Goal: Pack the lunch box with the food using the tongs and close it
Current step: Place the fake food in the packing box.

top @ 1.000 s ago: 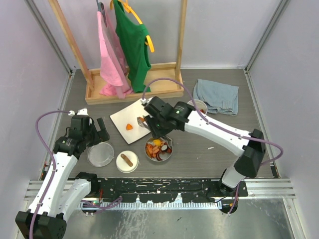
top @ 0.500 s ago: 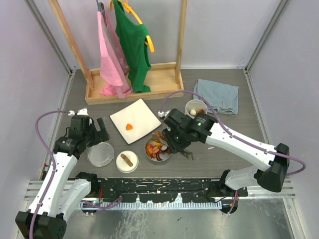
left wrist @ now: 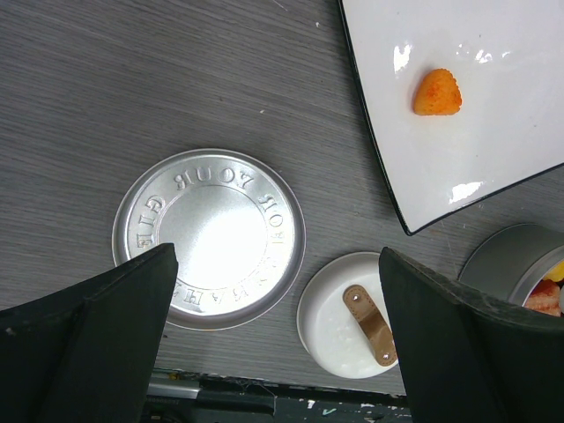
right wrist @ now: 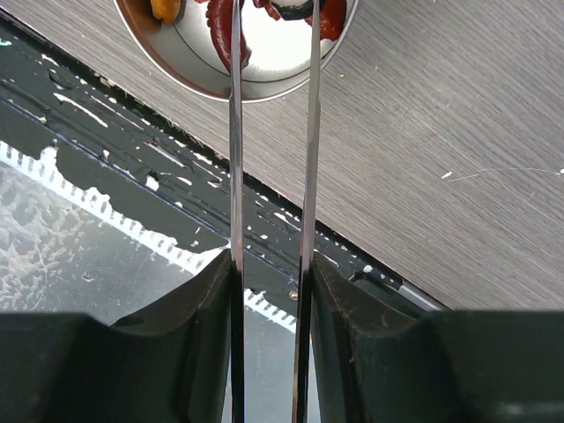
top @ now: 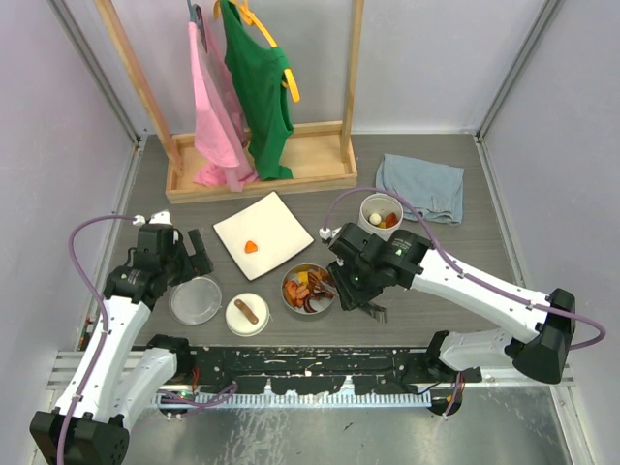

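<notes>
Done: tin (top: 288,302) is partly filled.
Remaining: orange piece (left wrist: 437,92) unpacked; lid (left wrist: 209,238) off.
Right tool (right wrist: 269,282): tongs (right wrist: 234,176) are held.
Left tool (left wrist: 278,256): spread wide, empty.

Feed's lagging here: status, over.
Right hand shut on tongs, over lunch box tin. Left hand open above lid. One orange piece on plate.

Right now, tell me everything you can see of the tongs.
The tongs are two slim, shiny silver metal arms, nearly parallel, a narrow gap between. The right hand is shut on them, one finger against each arm's outer side. They reach forward from it over the open steel tin of mixed food. Their tips leave the wrist view there, so whether they pinch a piece cannot be told. The joined end is hidden.
</notes>
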